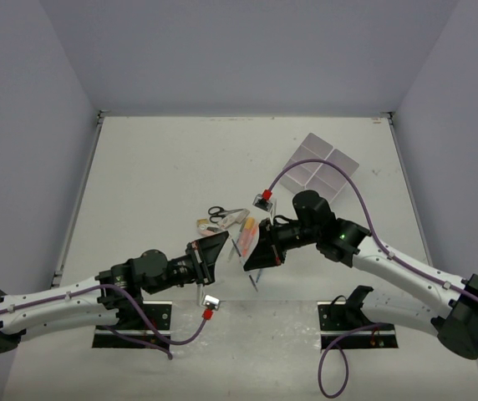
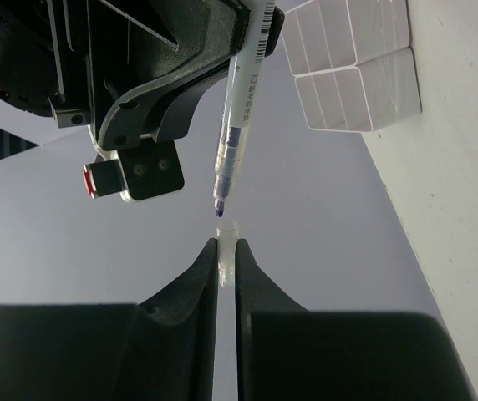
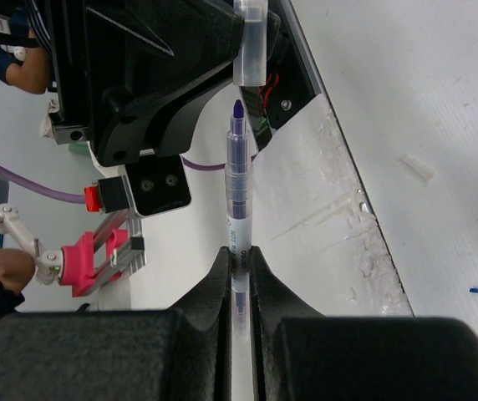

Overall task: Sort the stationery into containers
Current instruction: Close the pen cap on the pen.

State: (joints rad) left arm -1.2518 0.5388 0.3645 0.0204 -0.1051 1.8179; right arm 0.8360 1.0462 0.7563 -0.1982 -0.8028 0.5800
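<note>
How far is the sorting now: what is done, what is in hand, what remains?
Done: seemingly nothing; the white box shows no item inside. In hand: the right gripper is shut on a purple pen with bare tip, and the left gripper pinches a clear cap just before that tip. Left: scissors and markers lie outside the box.

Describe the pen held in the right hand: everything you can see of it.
The pen is slim, with a clear plastic barrel tinted purple inside, a white printed section bearing a barcode, and a bare purple tip. It is uncapped and held in the air, clamped on its barrel between the fingers of the shut right hand. Its tip points at a translucent cap gripped by the left hand and stops just short of it. Nothing else touches the pen.
</note>
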